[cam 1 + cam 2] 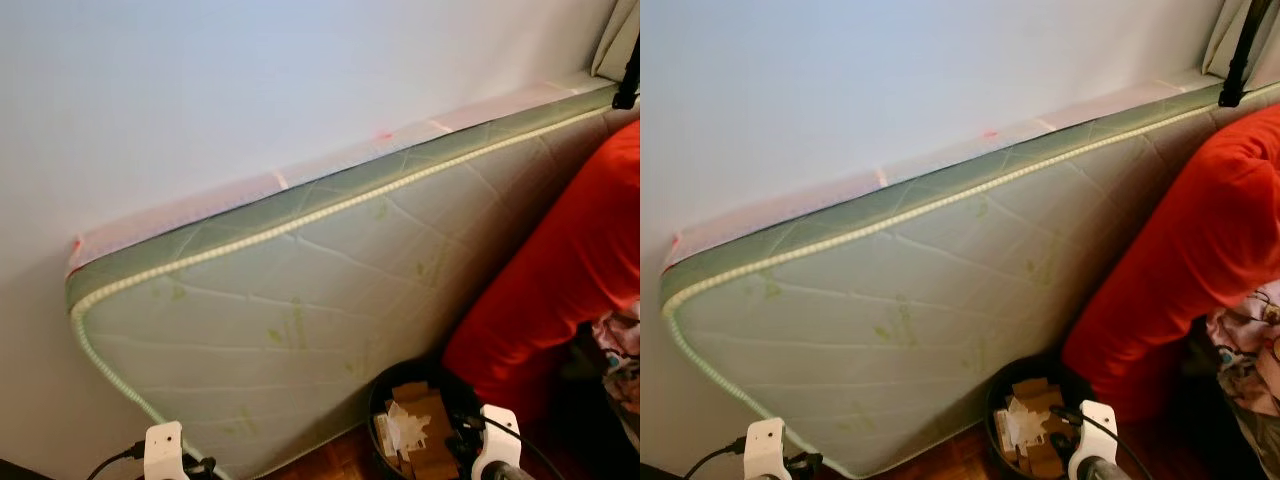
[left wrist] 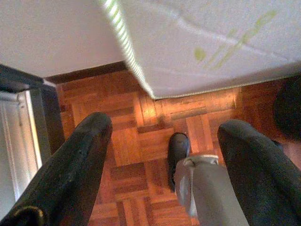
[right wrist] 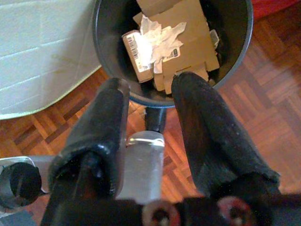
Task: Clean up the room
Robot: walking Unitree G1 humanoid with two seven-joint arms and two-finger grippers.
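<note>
A black bin (image 3: pixel 171 52) of cardboard scraps (image 3: pixel 174 35) stands on the parquet floor (image 2: pixel 141 141), beside a pale green mattress (image 1: pixel 300 320) leaning on the wall. Right end effector (image 3: pixel 150 101) hangs above its rim, fingers narrowly apart, empty; left end effector (image 2: pixel 162 141) gapes wide over the floor.

Parquet floor (image 2: pixel 141 141), reddish-brown wood blocks. On it: pale green mattress (image 1: pixel 300 310) standing on edge, leaning against white wall (image 1: pixel 200 90); black bin (image 3: pixel 242 42) just beside mattress, holding cardboard scraps (image 3: pixel 188 28) and crumpled white paper (image 3: pixel 157 35). Robot's dark foot (image 2: pixel 178 150) on floor.
</note>
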